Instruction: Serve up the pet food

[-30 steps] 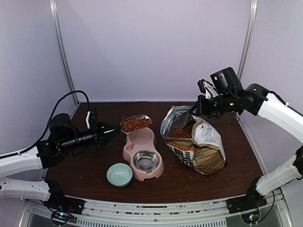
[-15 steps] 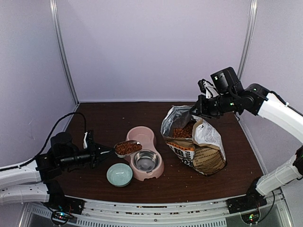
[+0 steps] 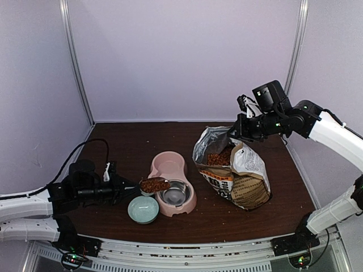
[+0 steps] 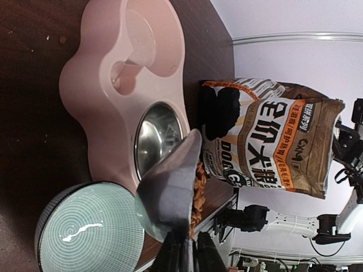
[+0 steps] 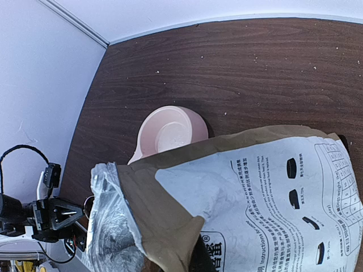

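My left gripper (image 3: 134, 186) (image 4: 187, 255) is shut on the handle of a metal scoop (image 3: 155, 185) (image 4: 170, 190). The scoop carries a heap of the pet food (image 3: 153, 183) (image 4: 199, 186), reddish-brown kibble. It hangs low at the left rim of the steel bowl (image 3: 174, 192) (image 4: 154, 141) set in the pink double bowl (image 3: 168, 166) (image 4: 102, 107). More kibble (image 3: 218, 157) shows inside the open brown-and-white bag (image 3: 235, 170) (image 5: 255, 192). My right gripper (image 3: 237, 131) (image 5: 201, 252) is shut on the bag's top edge and holds the mouth open.
A small teal bowl (image 3: 143, 209) (image 4: 85, 235) sits just left of the pink bowl's near end, below the scoop. The bag stands close to the right of the pink bowl. Crumbs dot the dark wooden table (image 3: 113, 147).
My left arm has pulled back toward the near left and lowered the loaded scoop from above the far pink compartment to the steel bowl's left rim. The right arm has not moved.
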`<state>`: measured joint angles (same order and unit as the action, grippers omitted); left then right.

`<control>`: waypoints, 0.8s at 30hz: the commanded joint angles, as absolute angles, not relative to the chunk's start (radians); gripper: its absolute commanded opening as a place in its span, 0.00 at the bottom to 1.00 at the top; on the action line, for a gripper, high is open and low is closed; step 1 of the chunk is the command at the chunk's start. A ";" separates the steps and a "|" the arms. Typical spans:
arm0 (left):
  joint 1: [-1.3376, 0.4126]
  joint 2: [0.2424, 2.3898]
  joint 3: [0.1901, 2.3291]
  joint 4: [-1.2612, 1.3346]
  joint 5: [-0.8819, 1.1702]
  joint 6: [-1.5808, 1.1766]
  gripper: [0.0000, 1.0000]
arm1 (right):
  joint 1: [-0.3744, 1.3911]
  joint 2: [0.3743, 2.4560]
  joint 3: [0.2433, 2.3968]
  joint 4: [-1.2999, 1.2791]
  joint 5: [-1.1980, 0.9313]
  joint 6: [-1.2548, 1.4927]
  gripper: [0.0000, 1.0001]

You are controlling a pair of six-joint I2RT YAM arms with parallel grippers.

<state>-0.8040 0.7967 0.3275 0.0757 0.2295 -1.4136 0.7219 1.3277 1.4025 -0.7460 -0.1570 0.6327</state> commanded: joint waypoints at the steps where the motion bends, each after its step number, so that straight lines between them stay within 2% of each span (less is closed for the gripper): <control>1: -0.796 0.819 0.404 0.086 0.253 -1.361 0.00 | 0.721 1.241 1.451 -0.528 -0.169 0.626 0.00; 24: -0.795 0.989 0.540 -0.009 0.282 -1.280 0.00 | 0.720 1.241 1.444 -0.529 -0.172 0.622 0.00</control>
<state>-0.8036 0.9752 0.4816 -0.0311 0.2672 -1.3186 0.7219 1.3277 1.4025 -0.7464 -0.1570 0.6315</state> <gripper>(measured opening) 0.123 0.014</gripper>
